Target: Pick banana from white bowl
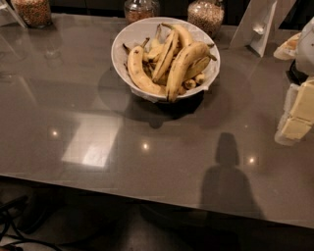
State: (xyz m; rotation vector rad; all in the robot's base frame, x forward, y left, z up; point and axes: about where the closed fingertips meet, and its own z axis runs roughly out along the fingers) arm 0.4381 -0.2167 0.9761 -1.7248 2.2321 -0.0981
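Observation:
The white bowl (122,40) stands at the back middle of the grey table. It holds several yellow bananas (184,63) with brown spots, piled across each other. Some banana tips reach over the front rim. My gripper (296,117), white with pale yellow parts, shows at the right edge of the view. It hangs over the table to the right of the bowl and a little nearer to me, well apart from the bowl and bananas. Nothing shows in its grasp.
Three glass jars of grains stand along the table's back edge (32,11) (141,9) (206,14). A white folded stand (260,24) is at the back right. The table's front edge (147,196) runs across the lower view, with dark floor and cables below.

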